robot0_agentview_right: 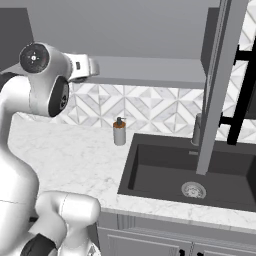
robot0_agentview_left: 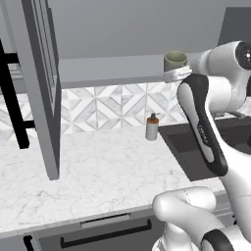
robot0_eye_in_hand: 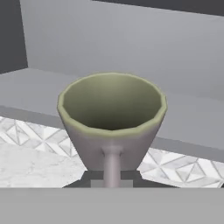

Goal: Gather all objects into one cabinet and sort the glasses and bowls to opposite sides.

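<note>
The tumbler (robot0_eye_in_hand: 112, 118) sits against the tool (robot0_agentview_left: 172, 74) — grip unclear — with the soap bottle (robot0_agentview_left: 152, 127) below.

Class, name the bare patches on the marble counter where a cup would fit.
The white marble counter is bare between the open grey cabinet door and the small grey soap bottle with brown pump. Right of the bottle, the dark sink takes the room.

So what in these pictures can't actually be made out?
- Pincer: in the hand view the cup sits right in front, hiding the tips, so open or shut cannot be told.
- Cup's base: facing away from the camera in the hand view; in the left base view the arm covers its lower part.
- Faucet: partly behind the open cabinet door in the right base view.
- Soap bottle: label too small to read.
</note>
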